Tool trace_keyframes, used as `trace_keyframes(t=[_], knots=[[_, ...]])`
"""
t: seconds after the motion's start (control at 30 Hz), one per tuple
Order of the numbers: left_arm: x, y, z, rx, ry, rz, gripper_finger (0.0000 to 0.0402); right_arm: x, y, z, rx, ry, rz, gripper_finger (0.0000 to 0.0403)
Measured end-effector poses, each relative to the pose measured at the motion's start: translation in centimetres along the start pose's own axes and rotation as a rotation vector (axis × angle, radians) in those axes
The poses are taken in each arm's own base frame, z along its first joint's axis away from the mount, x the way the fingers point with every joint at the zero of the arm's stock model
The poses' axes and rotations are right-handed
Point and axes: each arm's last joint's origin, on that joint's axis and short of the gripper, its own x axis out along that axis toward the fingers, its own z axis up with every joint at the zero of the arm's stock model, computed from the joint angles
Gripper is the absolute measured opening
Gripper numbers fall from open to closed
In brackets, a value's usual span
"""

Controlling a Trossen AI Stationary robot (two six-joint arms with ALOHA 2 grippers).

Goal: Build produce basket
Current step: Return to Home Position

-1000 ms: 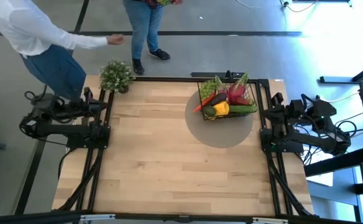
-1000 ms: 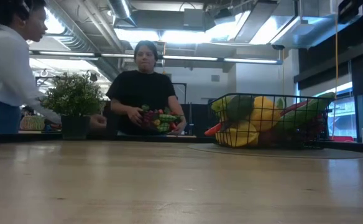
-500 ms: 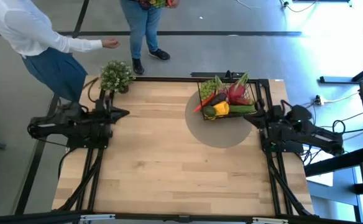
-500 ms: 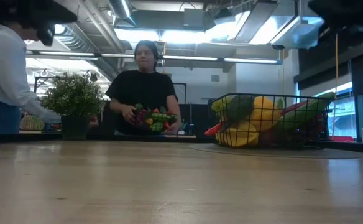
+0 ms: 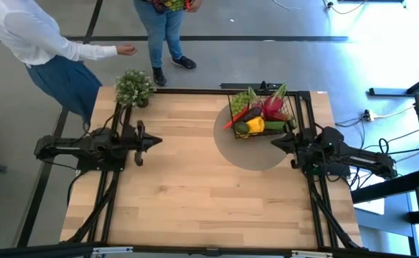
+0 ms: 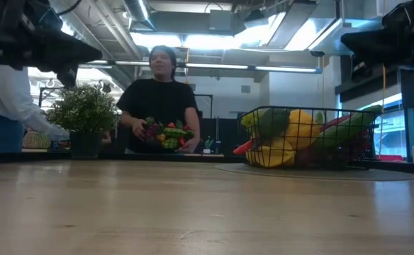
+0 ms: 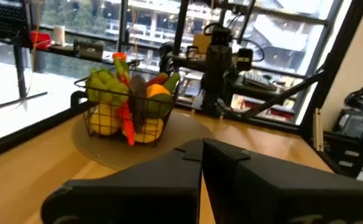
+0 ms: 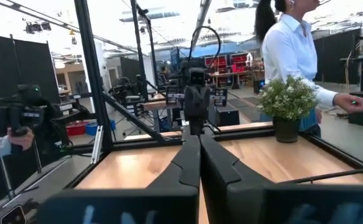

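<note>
The black wire basket point(image 5: 261, 115) stands at the table's far right on a round grey mat point(image 5: 256, 152), filled with produce point(image 5: 256, 118): a pink dragon fruit, a yellow pepper, green pieces, an orange carrot poking out. The low view shows the basket point(image 6: 306, 136) too. My left gripper point(image 5: 157, 140) is shut and empty over the table's left side, pointing right. My right gripper point(image 5: 274, 141) is shut and empty near the mat's right side, just in front of the basket, pointing left. The left wrist view shows the basket point(image 7: 127, 112) ahead of the shut fingers.
A small potted plant point(image 5: 134, 87) stands at the far left corner. One person in white point(image 5: 30, 36) holds a hand out past it; another person point(image 6: 161, 103) beyond the far edge holds a bunch of toy produce point(image 6: 166, 133). Bare wood spans the table's middle and near side.
Both arms have come down and stretched out from their folded poses at the table's sides toward its middle, the left gripper moving right, the right gripper moving left. Both stayed shut. The person at the far side shifted the produce held in their hands.
</note>
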Motion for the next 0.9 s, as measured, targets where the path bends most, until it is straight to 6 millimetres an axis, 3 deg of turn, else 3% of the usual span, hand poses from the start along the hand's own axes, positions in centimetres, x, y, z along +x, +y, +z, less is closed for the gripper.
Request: trace_keyframes(t=[0.2,0.9], knots=[[0.04,-0.02,-0.85,-0.004,0.046,-0.049,0.0,0.0,0.06,-0.15,-0.073,0.018,0.027,0.0],[0.04,0.06,-0.91,0.023,0.05,-0.027,0.002,-0.03,-0.02,-0.7,-0.137,0.077,0.025,0.0]])
